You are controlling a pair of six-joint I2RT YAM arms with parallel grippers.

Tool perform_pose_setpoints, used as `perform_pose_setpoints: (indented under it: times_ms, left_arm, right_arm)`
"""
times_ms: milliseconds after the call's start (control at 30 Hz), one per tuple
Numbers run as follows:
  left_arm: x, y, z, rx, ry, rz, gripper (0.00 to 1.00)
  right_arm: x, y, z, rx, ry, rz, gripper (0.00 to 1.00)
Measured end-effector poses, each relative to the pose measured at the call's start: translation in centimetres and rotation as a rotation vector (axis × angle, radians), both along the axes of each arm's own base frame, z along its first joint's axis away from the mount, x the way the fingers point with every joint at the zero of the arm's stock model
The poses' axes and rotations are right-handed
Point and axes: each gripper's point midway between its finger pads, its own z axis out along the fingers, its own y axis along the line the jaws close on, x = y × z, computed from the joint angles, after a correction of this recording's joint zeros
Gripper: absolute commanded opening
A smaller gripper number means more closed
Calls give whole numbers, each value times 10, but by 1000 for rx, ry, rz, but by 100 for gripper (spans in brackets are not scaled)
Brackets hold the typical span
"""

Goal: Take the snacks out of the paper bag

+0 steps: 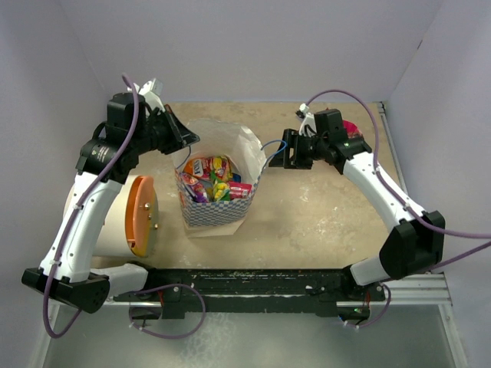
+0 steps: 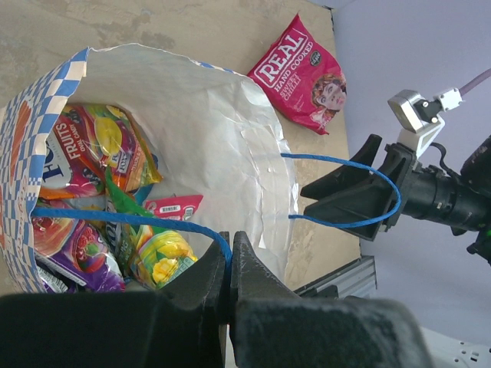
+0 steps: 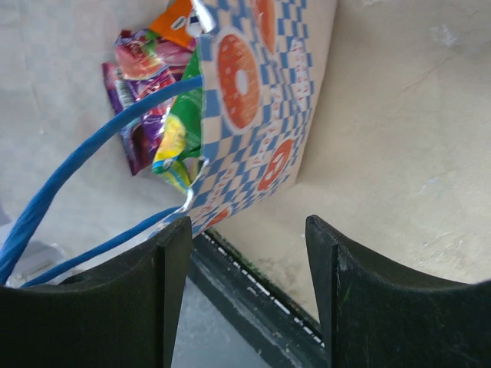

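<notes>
The paper bag [image 1: 217, 213] stands open in the middle of the table, white inside [image 2: 215, 123] with a blue-checkered outside [image 3: 257, 115]. Several bright snacks [image 1: 211, 180] fill it; they also show in the left wrist view [image 2: 107, 192] and the right wrist view [image 3: 146, 84]. A red snack packet [image 2: 303, 73] lies on the table beyond the bag, partly hidden behind the right arm in the top view [image 1: 352, 127]. My left gripper [image 2: 228, 257] is shut on one blue cord handle [image 2: 123, 218] at the bag's left rim [image 1: 186, 142]. My right gripper [image 3: 249, 230] is open and empty at the bag's right side [image 1: 278, 157]. The other blue handle [image 3: 92, 146] runs beside its left finger.
A white cylinder with an orange lid [image 1: 142, 215] lies on its side at the left, near the bag. A black rail [image 1: 253, 280] runs along the table's near edge. Walls close the back and sides.
</notes>
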Motion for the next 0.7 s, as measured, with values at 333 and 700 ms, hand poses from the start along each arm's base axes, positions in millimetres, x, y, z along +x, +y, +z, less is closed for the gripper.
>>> perform_pose_setpoints:
  times_ms: [333,700]
  left_arm:
    - [-5,2,4,-14,-30,5,0]
    - [-4,0,6,-30,-46,0,0]
  right_arm:
    - [-11,5,44,51,-11,-30,65]
    - [-2,20,85,163,-15,-59,63]
